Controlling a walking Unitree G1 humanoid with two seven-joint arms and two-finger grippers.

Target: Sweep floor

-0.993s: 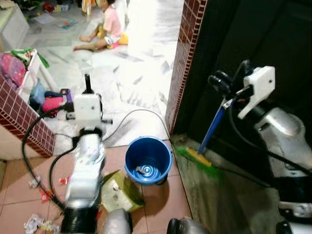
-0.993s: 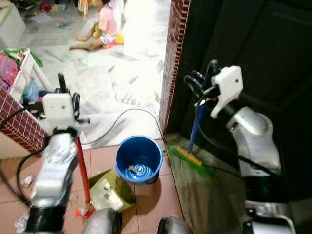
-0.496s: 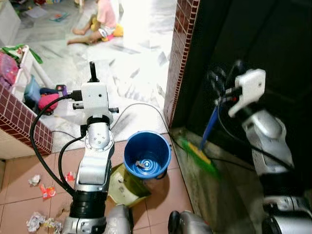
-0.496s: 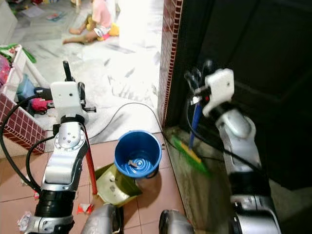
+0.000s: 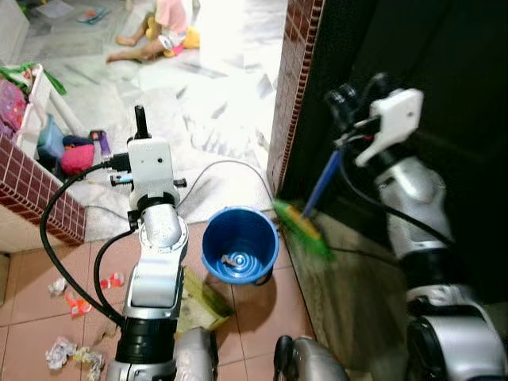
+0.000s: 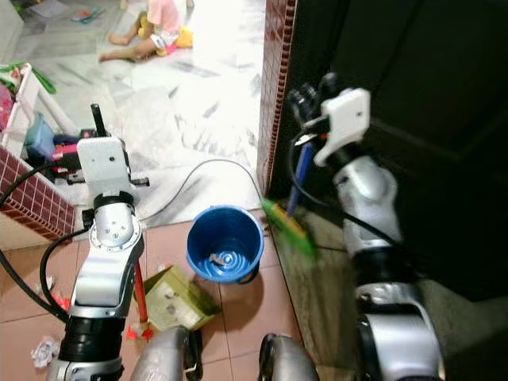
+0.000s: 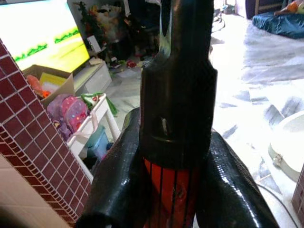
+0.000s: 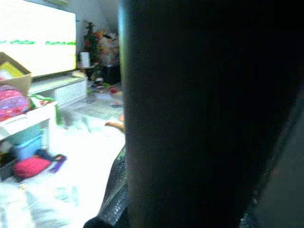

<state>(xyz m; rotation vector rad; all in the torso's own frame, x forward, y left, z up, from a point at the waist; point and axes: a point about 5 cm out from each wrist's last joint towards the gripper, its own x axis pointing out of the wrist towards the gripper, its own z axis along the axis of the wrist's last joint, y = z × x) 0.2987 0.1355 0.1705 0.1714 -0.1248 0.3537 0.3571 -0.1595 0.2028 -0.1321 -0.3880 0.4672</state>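
The broom [image 5: 305, 213] has swung since half a second ago — its green bristles, then low on the grey floor strip, now sit higher and closer to the blue bucket [image 5: 238, 246], blurred with motion.

On the far left, scraps of litter [image 5: 73, 349] lie on the terracotta floor tiles [image 5: 262, 313] below a low brick wall [image 5: 32, 198]. Just right of them the left hand [image 7: 175, 156] is pressed around a red-and-black pole, the dustpan handle [image 6: 139, 290]; its two black fingers [image 7: 118, 185] flank the pole on both sides. The pole runs down to the green dustpan [image 6: 171, 298], which rests on the tiles just beside the bucket. The bucket stands upright with a little debris in its bottom. A black cable [image 5: 226, 171] curves over the pale marble floor behind it, and far back a person [image 5: 163, 32] sits on that floor.

Right of the bucket stands a brick pillar [image 5: 294, 87] at the edge of a dark doorway. The right hand [image 5: 349, 119] is raised in front of it, closed on the top of the broom's blue handle, with the broom slanting down towards the bucket's right rim.
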